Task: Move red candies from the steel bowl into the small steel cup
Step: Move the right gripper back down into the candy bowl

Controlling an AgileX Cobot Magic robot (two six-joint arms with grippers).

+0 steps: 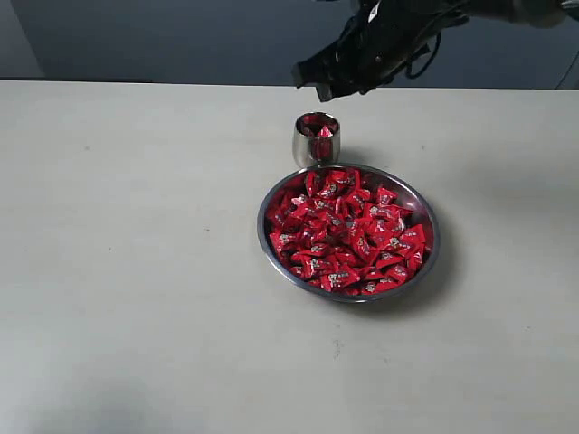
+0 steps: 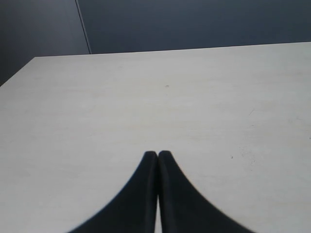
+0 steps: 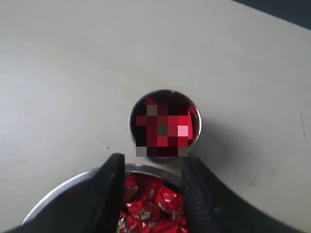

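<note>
Red candies (image 1: 348, 231) sit in the cup (image 1: 316, 145) just beyond the bowl (image 1: 262, 217), so your right claw (image 3: 151, 160) hovers over it partly open, apparently empty, free for another pick.

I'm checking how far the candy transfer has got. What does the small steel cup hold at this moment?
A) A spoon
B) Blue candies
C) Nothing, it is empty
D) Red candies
D: red candies show inside the small steel cup, which stands upright just beyond the steel bowl heaped with the same candies.
</note>
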